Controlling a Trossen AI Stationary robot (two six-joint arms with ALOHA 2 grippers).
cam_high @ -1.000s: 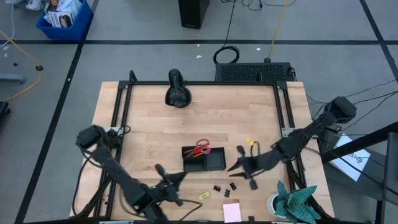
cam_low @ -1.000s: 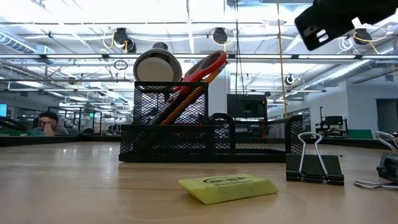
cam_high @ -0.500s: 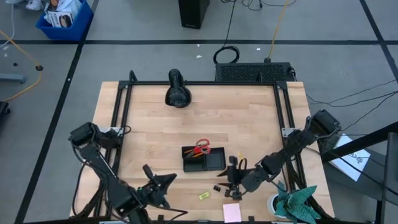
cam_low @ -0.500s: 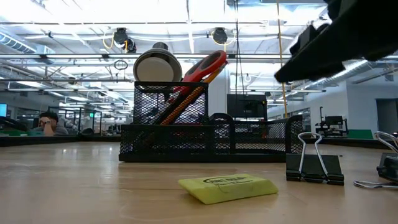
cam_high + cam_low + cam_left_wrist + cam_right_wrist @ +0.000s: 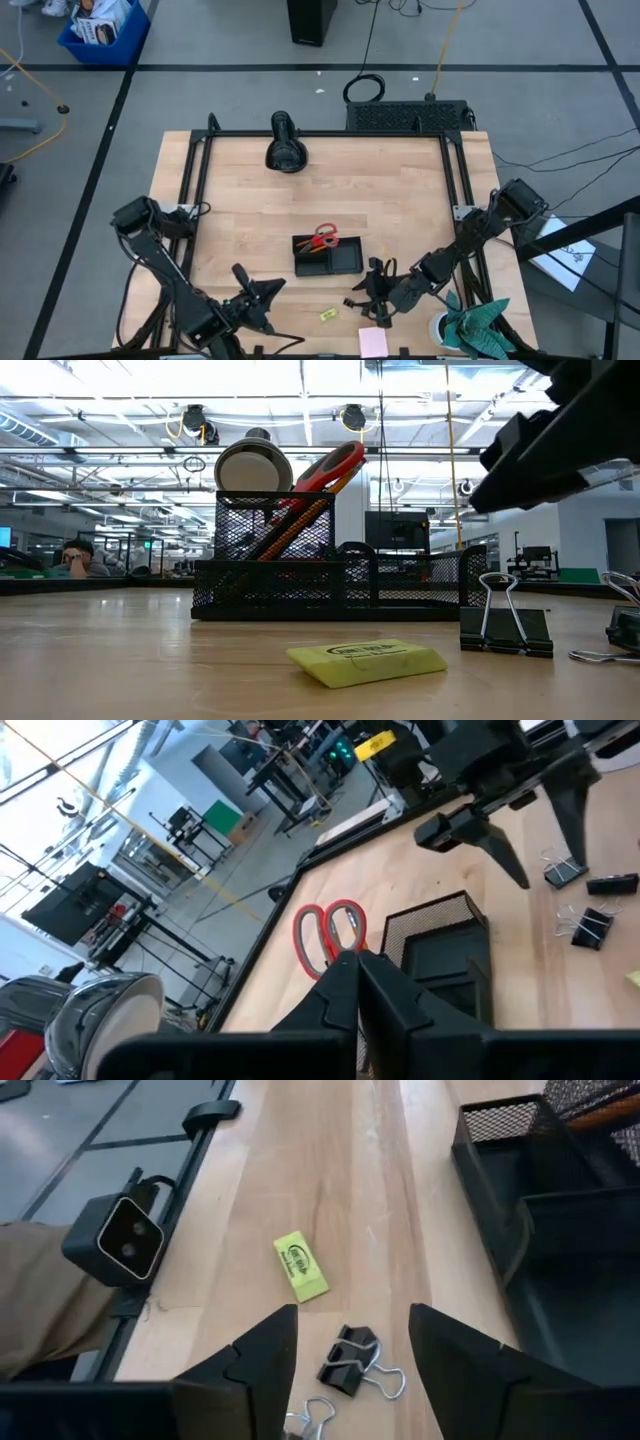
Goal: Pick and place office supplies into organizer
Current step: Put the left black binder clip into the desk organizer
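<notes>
Two grippers: right gripper [image 5: 345,1342] is at work low over the front of the table; left gripper [image 5: 358,982] waits near the front left of the table, fingers pressed together, holding nothing

Change in the right arm: a second ago it reached across beside the organizer; it has since swung toward the front edge and now hangs over the loose binder clips [image 5: 352,301]

Change in the right fingers: they have gone from mostly closed to about half open; nothing sits between them

Meaning for the task: I judge this a lining-up for a pick of one clip; the grasp itself is not yet made

Target clip: one black binder clip [image 5: 350,1360] lies on the wood between the spread fingers in the right wrist view, its wire handles splayed flat; a second set of wire handles shows just beside it at the picture's edge

Look of the clips: tiny, black folded bodies with thin silver wire loops; in the low view one [image 5: 504,628] stands on its body with loops upright

Yellow eraser [image 5: 299,1266]: small flat yellow block with printing, lying on the wood near the clips, not touching them

Organizer [image 5: 328,256]: black mesh tray at mid table, well apart from the clips; its tall section already holds the red-handled scissors [image 5: 330,468] and an orange pencil [image 5: 292,528], both leaning; its low compartments look empty

Pink sticky-note pad [image 5: 373,342]: at the front edge, untouched

Left to do: clips, eraser and pad remain outside the tray
</notes>
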